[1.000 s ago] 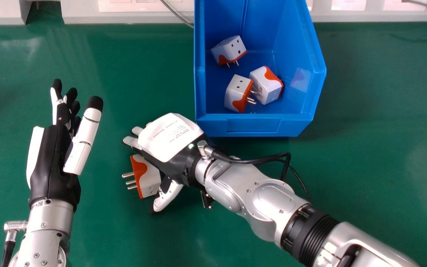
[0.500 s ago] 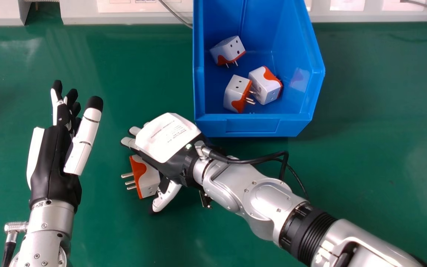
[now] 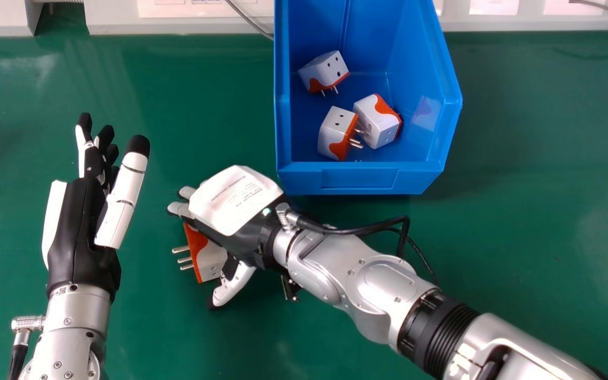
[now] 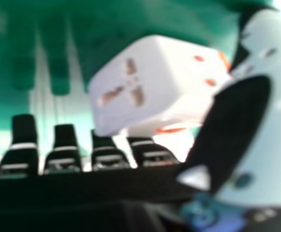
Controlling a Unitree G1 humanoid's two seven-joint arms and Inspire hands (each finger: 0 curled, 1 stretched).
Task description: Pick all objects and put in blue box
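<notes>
The last loose plug (image 3: 210,258) is lying just near and left of the right hand's (image 3: 230,206) palm, partly under its edge, between the thumb on the near side and the fingers on the far side. Its prongs are pointing left and its body is running back toward the palm, so closing across it looks likelier to work than pulling at the prongs. The right hand is lying open, not gripping; whether the thumb is touching, I cannot tell. The left hand (image 3: 79,227) is standing open, farther off to the left. Beyond the right hand, far and right, the box (image 3: 359,182) is holding three more plugs (image 3: 325,72). The smooth green table (image 3: 520,237) is running back to a pale ledge (image 3: 520,25).
</notes>
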